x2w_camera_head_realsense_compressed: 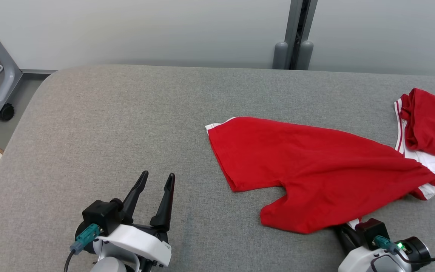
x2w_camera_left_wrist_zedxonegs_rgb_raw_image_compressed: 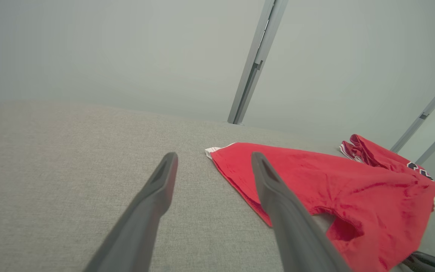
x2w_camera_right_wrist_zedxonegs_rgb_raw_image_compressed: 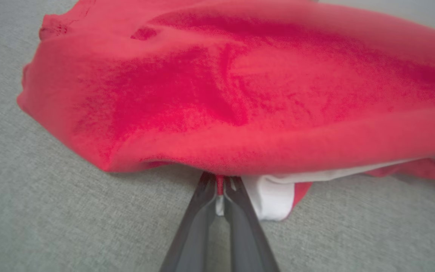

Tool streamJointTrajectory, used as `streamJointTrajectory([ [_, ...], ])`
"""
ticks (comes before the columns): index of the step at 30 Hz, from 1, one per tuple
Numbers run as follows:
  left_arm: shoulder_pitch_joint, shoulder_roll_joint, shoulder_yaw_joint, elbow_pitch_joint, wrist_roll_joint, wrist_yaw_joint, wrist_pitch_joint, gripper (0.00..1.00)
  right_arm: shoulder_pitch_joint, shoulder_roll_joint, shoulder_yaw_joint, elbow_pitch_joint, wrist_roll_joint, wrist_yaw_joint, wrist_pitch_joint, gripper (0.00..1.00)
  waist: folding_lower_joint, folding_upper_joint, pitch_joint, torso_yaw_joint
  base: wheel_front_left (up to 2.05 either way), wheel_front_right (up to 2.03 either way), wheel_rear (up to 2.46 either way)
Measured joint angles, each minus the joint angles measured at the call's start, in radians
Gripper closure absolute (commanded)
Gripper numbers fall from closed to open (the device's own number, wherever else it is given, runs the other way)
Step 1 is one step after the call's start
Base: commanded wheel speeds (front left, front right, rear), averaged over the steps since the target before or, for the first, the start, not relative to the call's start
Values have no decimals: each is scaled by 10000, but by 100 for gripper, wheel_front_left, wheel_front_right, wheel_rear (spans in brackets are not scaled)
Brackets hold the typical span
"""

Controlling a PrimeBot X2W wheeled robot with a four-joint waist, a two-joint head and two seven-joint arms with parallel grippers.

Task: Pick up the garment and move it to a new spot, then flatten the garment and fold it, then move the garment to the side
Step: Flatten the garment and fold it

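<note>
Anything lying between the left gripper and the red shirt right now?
No. The stretch of grey fabric tabletop between the left gripper and the red shirt is bare, as the head view shows.

The left gripper is sitting well to the left of the garment, its two dark fingers standing spread apart and pointing away from the robot. The right gripper is reaching in at the garment's near edge, its fingers pinching together on a fold of the cloth.
</note>
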Motion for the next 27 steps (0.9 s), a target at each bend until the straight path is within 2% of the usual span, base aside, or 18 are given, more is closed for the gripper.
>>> streamJointTrajectory([
  [6,-3,10,23,15,0,0,-8,0,-19,230,362,-347,217,0,-196,100,0,0,-34,26,0,0,0],
  [12,0,6,44,29,-2,2,-19,0,-74,205,1511,-1475,1344,0,8,100,0,0,-81,11,0,0,0],
  [21,-12,-17,10,67,-2,2,-36,0,-794,-190,3187,-3074,3889,-2,1287,100,0,0,-51,78,0,0,0],
  [27,-155,-58,-42,100,-2,-12,-46,0,-1827,75,3689,-2815,6098,-2,1806,100,0,-1,111,173,0,0,0],
])
